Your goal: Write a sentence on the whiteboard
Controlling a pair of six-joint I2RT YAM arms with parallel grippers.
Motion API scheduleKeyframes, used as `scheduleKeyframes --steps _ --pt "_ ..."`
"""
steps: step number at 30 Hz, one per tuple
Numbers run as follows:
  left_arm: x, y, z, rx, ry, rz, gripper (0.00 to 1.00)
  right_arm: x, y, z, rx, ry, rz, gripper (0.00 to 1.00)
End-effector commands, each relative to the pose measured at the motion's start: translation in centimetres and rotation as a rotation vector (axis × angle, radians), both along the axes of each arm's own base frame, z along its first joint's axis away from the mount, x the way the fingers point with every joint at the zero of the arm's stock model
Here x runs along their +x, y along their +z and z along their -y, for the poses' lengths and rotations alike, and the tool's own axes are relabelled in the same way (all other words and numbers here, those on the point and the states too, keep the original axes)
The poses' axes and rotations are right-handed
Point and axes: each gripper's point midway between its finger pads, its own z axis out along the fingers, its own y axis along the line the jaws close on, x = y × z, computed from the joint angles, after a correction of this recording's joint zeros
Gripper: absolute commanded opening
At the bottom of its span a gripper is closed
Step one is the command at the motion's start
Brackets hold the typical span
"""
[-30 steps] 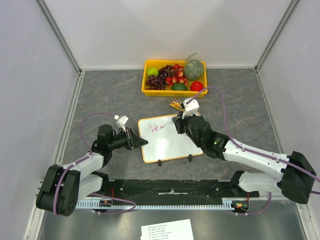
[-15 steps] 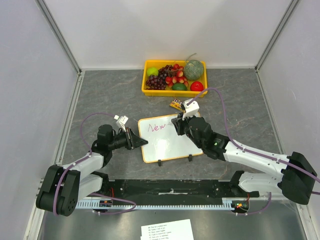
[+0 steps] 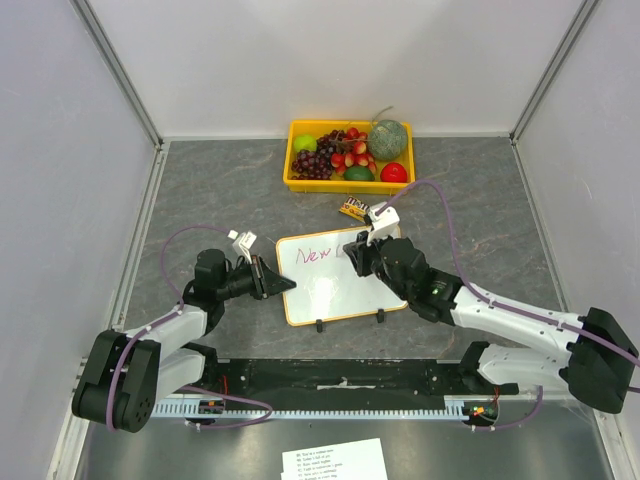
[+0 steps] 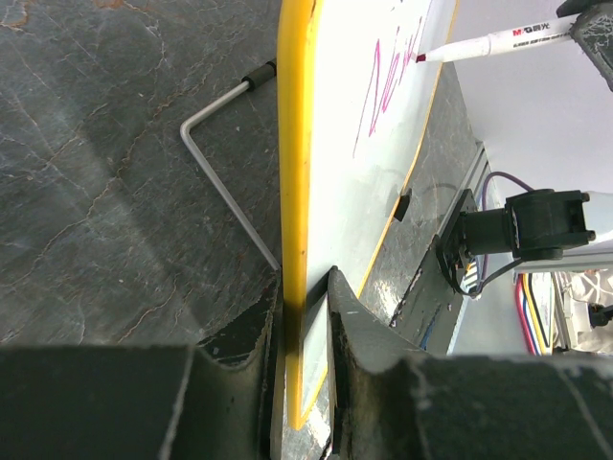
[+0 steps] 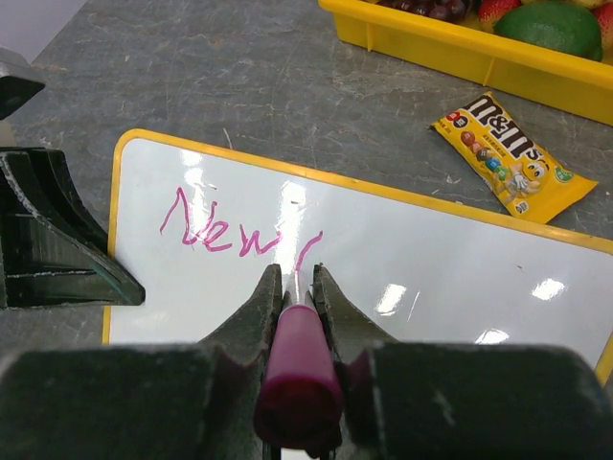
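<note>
Presently, findings in order of size:

- Room: pale walls close in the left, right and far sides. The table (image 3: 480,210) is grey, stone-patterned and flat.
- Whiteboard (image 3: 335,290): sits near the middle of the table, between the two arms, with its long axis running left to right. It is propped at a slant on two black feet, with a wire leg (image 4: 220,182) behind it. Most of the face is blank.
- Fruit tray (image 3: 330,185): lies on the far side, well apart from the board. A candy packet (image 5: 508,158) lies between tray and board, touching neither.
- Paper sheet (image 3: 335,460): lies at the near edge, outside the work area.
- Left gripper (image 4: 305,285): clamped on the board's left edge, one finger on each face, steadying it.
- Right gripper (image 5: 297,278): closed around a marker (image 4: 498,43) and hanging over the far half of the board's face, near the middle. It is the only arm placed to write.
- Sentence (image 5: 225,230): pink-purple, reading "New" plus one further stroke, in the far-left corner of the board. In my judgement it is barely begun.
- Governing relation: the marker tip meets the right end of the lettering, though actual contact cannot be confirmed. Blank board extends from the tip to the right, along the long axis. The next strokes should therefore run rightward, with light pressure so that the slanted board does not shift in the left clamp.
</note>
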Motion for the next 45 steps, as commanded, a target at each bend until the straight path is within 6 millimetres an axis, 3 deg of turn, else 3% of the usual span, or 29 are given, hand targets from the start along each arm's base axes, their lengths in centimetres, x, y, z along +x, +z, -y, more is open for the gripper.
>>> scheduleKeyframes --steps 1,8,17,22,28,34,39,45 --pt "0.9 -0.2 -0.4 0.032 0.029 0.050 0.02 -0.7 -2.6 1.2 -0.071 0.002 -0.055 0.00" --pt "0.9 -0.2 -0.4 0.033 0.028 0.053 0.02 -1.0 -2.2 0.3 -0.045 0.043 -0.052 0.00" --pt "0.9 -0.1 -0.3 0.033 0.026 0.055 0.02 -0.4 -0.1 -1.2 0.025 0.057 -0.028 0.00" --pt "0.9 -0.2 -0.4 0.034 0.027 0.054 0.02 -0.9 3.9 -1.7 0.149 0.110 0.020 0.00" --pt "0.9 -0.2 -0.3 0.034 0.026 0.055 0.02 -0.5 7.4 -0.5 0.287 0.159 0.047 0.00" --pt "0.9 -0.1 -0.3 0.034 0.027 0.057 0.02 0.6 7.4 1.2 0.262 0.154 0.060 0.00" --pt "0.8 -0.2 -0.3 0.034 0.026 0.054 0.02 1.4 6.6 1.5 0.158 0.143 0.076 0.00" --pt "0.9 -0.2 -0.3 0.037 0.027 0.054 0.02 1.6 7.5 1.8 0.045 0.058 0.167 0.00"
